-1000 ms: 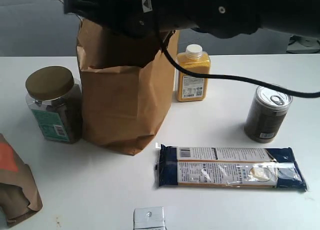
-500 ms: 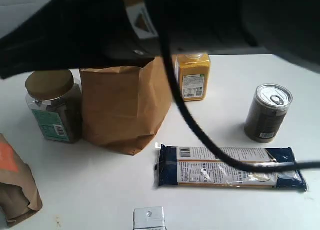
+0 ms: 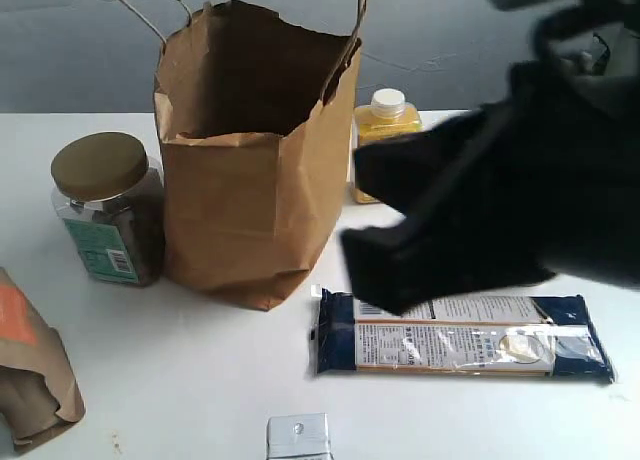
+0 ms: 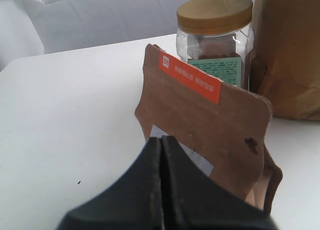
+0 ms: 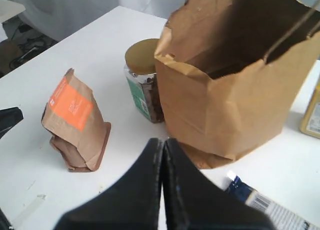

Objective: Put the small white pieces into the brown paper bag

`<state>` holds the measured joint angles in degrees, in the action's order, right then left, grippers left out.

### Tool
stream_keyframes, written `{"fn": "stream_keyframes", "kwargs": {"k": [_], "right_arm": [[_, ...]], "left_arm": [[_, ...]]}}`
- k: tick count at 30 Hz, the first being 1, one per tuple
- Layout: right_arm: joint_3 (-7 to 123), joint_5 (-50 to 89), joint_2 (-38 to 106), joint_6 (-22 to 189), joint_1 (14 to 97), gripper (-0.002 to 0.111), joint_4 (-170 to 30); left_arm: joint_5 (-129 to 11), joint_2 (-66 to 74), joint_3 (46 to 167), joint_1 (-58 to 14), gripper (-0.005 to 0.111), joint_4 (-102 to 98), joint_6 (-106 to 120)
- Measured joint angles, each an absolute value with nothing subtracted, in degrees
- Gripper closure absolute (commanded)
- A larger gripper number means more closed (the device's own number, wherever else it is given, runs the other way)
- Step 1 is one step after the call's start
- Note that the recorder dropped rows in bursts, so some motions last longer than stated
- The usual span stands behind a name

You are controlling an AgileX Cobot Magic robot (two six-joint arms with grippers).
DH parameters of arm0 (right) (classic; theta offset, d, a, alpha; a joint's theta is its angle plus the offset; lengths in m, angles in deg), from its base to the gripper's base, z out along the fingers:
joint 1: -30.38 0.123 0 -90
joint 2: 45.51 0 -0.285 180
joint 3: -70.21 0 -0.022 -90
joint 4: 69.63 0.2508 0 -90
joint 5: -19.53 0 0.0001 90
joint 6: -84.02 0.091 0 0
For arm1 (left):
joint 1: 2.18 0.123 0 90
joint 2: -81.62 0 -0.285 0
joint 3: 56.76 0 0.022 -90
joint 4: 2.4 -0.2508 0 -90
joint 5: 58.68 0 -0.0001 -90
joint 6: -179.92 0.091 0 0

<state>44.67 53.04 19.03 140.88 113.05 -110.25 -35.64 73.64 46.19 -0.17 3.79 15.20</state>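
Brown paper bag (image 3: 250, 200) stands open and upright just beside the jar (image 3: 105, 210). Both the left gripper (image 4: 161, 140) and the right gripper (image 5: 163, 141) have fingers pressed together.

Left fingers (image 4: 134, 192), right fingers (image 5: 131, 192) pressed together

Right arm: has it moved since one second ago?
Yes. The right arm has left the mouth of the brown paper bag and swung down to the right.
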Motion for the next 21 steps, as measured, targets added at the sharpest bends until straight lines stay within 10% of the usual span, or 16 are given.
{"fn": "stream_keyframes", "kwargs": {"k": [21], "right_arm": [[13.95, 39.39, -17.46, 109.83, 64.91, 0.108, -80.24]], "left_arm": [[-35.64, 73.64, 46.19, -0.17, 0.107, 3.79, 15.2]]}}
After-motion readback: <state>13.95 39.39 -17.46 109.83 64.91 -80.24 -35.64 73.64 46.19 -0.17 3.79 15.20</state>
